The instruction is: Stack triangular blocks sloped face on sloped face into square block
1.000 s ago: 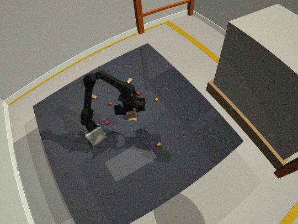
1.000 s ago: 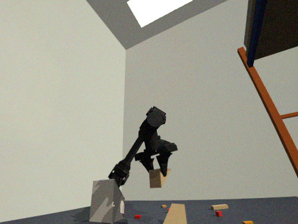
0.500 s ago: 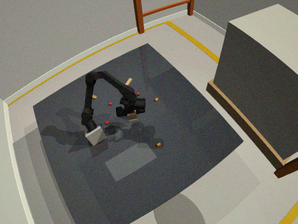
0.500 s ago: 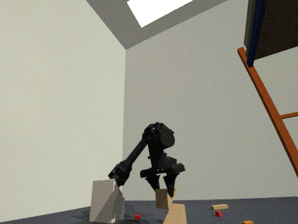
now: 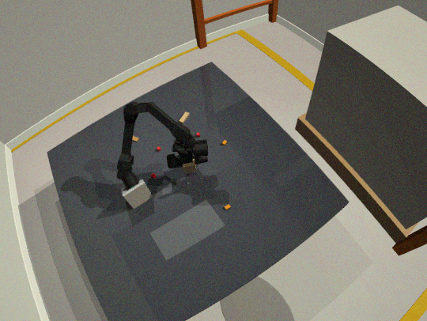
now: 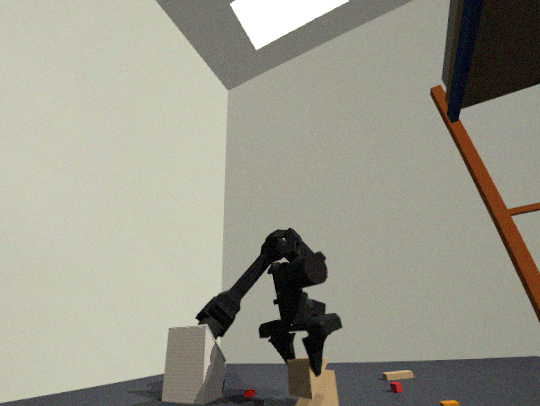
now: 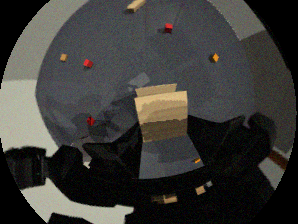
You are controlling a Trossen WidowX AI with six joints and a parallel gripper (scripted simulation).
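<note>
My gripper (image 6: 304,368) (image 7: 161,119) is shut on a tan triangular block (image 5: 189,168) (image 6: 299,378) (image 7: 162,111), one finger on each side, and holds it above the table. The other triangular block (image 6: 327,387) (image 7: 156,90) stands below the held one. In the exterior view the held block overlaps its left part, and its foot is cut off by the frame edge. In the wrist view only a strip of it shows past the held block's far edge. I cannot make it out in the top view. Whether the two blocks touch cannot be told.
Red cubes (image 5: 158,149) (image 5: 198,134) (image 5: 153,175) lie around the hand. Orange pieces (image 5: 224,142) (image 5: 227,206) lie to the right in the top view. A long tan block (image 5: 184,117) (image 6: 398,375) and a small tan block (image 5: 135,139) lie behind. The pale box (image 5: 136,194) is at the arm's base.
</note>
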